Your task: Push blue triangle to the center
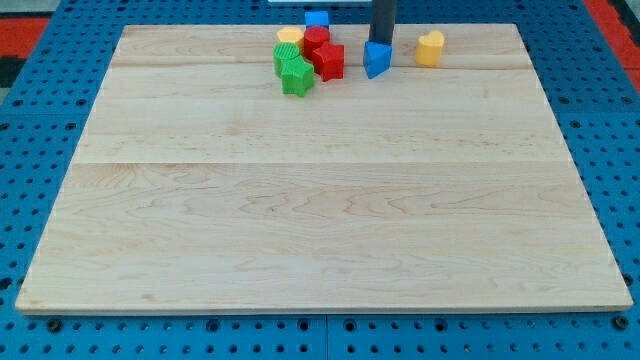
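Observation:
The blue triangle [376, 59] stands near the top edge of the wooden board [320, 200], a little right of the middle. My tip [383, 43] comes down from the view's top and ends just behind the triangle's top edge, touching or almost touching it. The rod's lower end is partly hidden by the triangle.
A cluster sits left of the triangle: a blue cube [317, 20], a yellow block [290, 37], a red block [316, 41], a red star [328, 61], a green block [286, 56] and a green star [296, 77]. A yellow heart-like block [430, 48] lies right of the triangle.

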You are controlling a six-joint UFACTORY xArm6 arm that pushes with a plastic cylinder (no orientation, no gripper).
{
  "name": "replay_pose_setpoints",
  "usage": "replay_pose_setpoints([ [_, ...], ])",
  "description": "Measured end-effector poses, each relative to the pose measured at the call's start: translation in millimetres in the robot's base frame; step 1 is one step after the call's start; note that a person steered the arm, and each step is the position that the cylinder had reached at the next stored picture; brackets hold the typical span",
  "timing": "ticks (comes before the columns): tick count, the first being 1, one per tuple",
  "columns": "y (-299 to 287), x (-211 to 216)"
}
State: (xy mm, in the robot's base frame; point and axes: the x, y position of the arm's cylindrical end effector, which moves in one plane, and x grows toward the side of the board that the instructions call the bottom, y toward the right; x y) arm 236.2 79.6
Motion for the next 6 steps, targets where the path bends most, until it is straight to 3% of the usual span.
replay_pose_setpoints([
  [3, 8, 51],
  [6, 19, 72],
])
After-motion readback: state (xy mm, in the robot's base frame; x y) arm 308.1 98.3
